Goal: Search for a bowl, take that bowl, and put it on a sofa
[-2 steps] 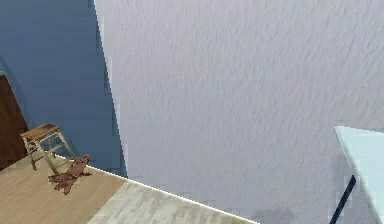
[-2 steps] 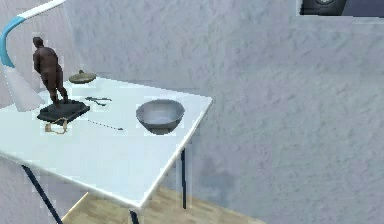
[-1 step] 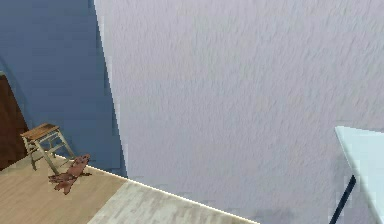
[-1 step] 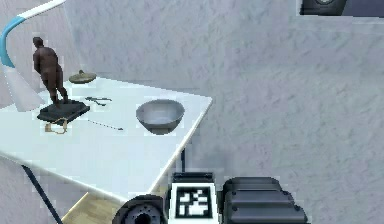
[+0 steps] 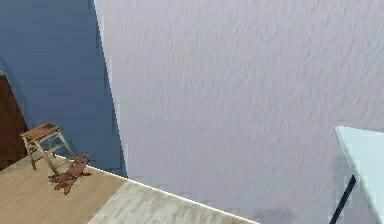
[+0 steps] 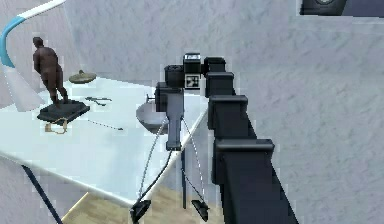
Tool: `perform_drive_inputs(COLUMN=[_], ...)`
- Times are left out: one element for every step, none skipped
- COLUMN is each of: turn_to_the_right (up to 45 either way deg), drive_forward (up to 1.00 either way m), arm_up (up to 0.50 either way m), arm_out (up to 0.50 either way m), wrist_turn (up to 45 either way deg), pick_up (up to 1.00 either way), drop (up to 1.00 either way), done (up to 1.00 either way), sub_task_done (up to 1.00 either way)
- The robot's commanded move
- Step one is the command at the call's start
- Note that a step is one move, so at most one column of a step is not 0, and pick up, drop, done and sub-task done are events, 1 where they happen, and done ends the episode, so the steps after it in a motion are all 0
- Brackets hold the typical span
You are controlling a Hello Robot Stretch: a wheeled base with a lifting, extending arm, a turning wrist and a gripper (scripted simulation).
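Looking pale grey, rounded: bowl (image 6: 148, 119).

Walls: pale grey wall (image 5: 240, 90), twelve to four o'clock in the forward view; deep blue wall (image 5: 55, 60) at ten o'clock.
Dark brown panel (image 5: 8, 125): at the nine o'clock edge, possibly a door.
Floor: light wood planks (image 5: 40, 200), seven o'clock.
Stool (image 5: 42, 138): small, wooden, eight o'clock, just beside the blue wall.
Table (image 5: 362, 150): pale blue top, dark leg, four o'clock.
Arm side view: pale tabletop (image 6: 90, 145) at nine o'clock, against a grey wall.

Close forward and side views, common table (image 5: 365, 155) (image 6: 60, 150)
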Motion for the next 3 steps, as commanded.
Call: perform_drive_inputs(turn_to_the_right=[0.0, 0.0, 0.0], drive_forward=[0.00, 0.00, 0.00], arm_up=[0.00, 0.00, 0.00], arm_out=[0.00, 0.00, 0.00], wrist_turn=[45.0, 45.0, 45.0], pick_up=[0.00, 0.00, 0.00], drop=[0.00, 0.00, 0.00], done=[0.00, 0.00, 0.00], sub_task_done=[0.00, 0.00, 0.00])
